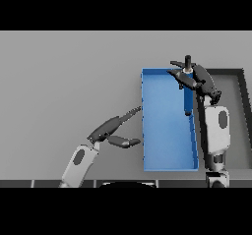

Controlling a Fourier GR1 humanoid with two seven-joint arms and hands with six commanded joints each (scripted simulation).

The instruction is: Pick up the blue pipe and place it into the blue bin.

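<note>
The right hand (197, 79) is over the far right corner of the blue bin (147, 131), its fingers (178, 74) curled round the blue pipe (187, 95). The pipe is held roughly level in that grip, along the bin's length, with a dark stub showing beyond the hand and its near end still above the bin close to the right wall; how far that end is above the bin floor is hard to judge from this angle. The bin stands on the grey surface (64, 81), long side running away from the robot, and a dark-rimmed tray (241, 74) lies just to its right. The left hand (110, 131) hovers near the bin's left wall, fingers straight and spread from the thumb, holding nothing.
</note>
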